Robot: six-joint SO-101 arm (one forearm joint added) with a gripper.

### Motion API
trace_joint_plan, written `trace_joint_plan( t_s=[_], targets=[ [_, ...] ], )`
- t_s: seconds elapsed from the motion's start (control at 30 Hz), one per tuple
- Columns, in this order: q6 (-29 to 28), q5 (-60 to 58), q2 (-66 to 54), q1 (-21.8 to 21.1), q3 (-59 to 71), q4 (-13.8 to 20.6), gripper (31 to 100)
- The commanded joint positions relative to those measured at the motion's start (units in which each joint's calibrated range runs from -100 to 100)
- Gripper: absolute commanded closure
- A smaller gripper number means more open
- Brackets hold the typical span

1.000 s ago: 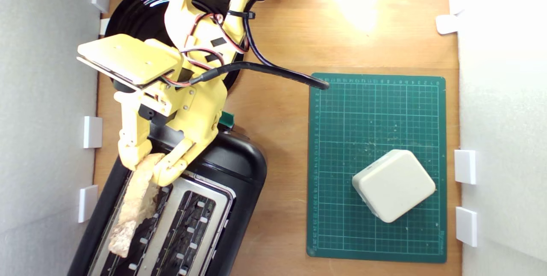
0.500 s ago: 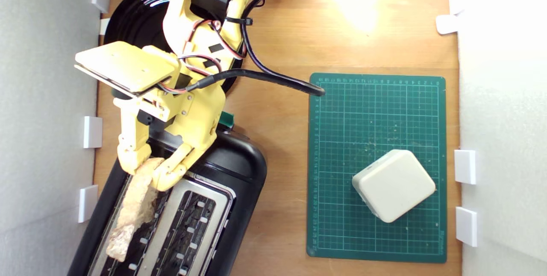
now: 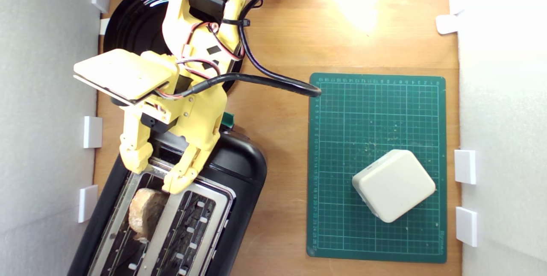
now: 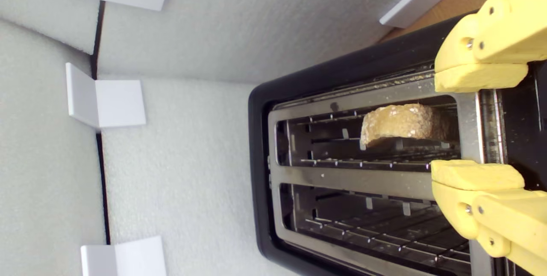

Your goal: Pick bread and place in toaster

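The bread [image 3: 146, 212] [image 4: 399, 123] sits down inside one slot of the black toaster [image 3: 239, 165] [image 4: 260, 148], the slot nearer the exterior view's left; its crusty top edge pokes up between the slot wires. My yellow gripper [image 3: 156, 176] [image 4: 474, 124] hangs open just above the end of that slot, beside the toaster's teal lever [image 3: 227, 120]. Nothing is between its fingers [image 4: 478, 77], and a gap separates them from the bread. The other slot is empty.
A round glossy black plate [image 3: 136, 15] lies behind the arm. A green cutting mat [image 3: 376, 113] carries a cream rounded-square block [image 3: 393, 185]. White foam walls with white clips [image 3: 92, 132] stand along the exterior view's left and right edges.
The gripper opened and let go of the bread, which dropped from lying tilted over the slot to sitting down inside it. The arm stayed about where it was.
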Motion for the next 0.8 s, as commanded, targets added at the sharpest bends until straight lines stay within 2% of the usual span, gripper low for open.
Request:
trace_joint_plan(
  t_s=[0.0, 0.13, 0.2, 0.23, 0.33, 0.77],
  targets=[
    [0.31, -0.48, -5.6, -0.1, -1.41, -2.64, 56.8],
    [-1.15, -0.48, -13.84, 0.06, -0.86, -6.63, 57.0],
    [-4.66, -0.39, -20.83, -0.66, 0.68, -7.9, 57.0],
    [-6.17, -0.39, -22.82, -1.07, 1.32, -7.9, 57.0],
    [-10.57, -0.48, -30.56, -5.98, 6.4, -6.91, 57.1],
    [-12.87, -0.22, -58.01, -17.51, 46.8, -7.18, 57.2]
  ],
)
